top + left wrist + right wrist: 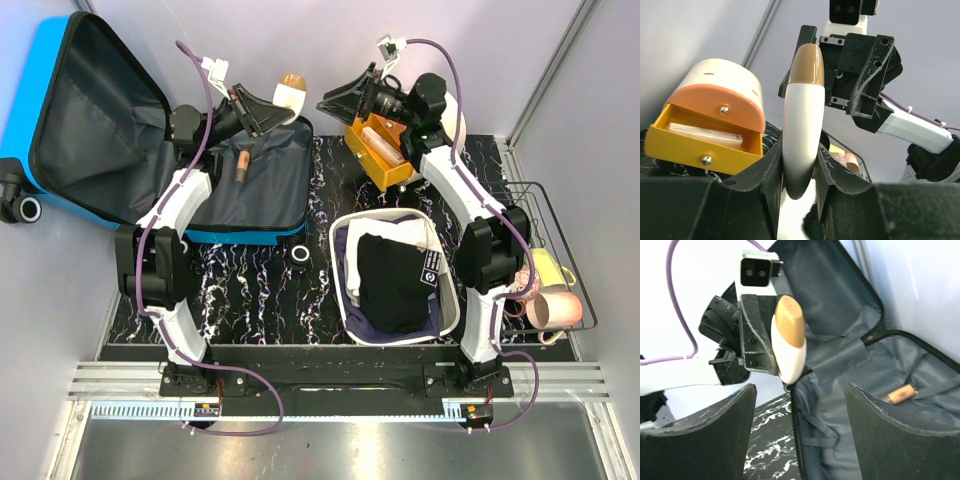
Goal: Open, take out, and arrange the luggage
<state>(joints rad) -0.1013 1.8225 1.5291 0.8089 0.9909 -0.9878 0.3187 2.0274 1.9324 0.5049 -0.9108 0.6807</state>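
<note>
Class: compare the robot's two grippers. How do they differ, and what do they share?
The left gripper is closed on a white, tan-capped bottle; the right gripper stands open and empty. The left is near the luggage, the right near the yellow drawer box. Both face each other.

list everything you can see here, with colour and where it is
luggage: 1, blue with grey lining, open, far left
bottle: 1, white with tan cap, held up between the arms
tube: 1, brown, on luggage lining
drawer box: 1, yellow and orange, drawer open, far centre
basin: 1, white, near centre
clothes: dark and white, in basin
wire rack: 1, black, right edge
mugs: at least 2, pink and yellow, in wire rack
wheels: black and white, on luggage
table: 1, black marbled
left gripper: black, shut on bottle
right gripper: black, open, by drawer box
</note>
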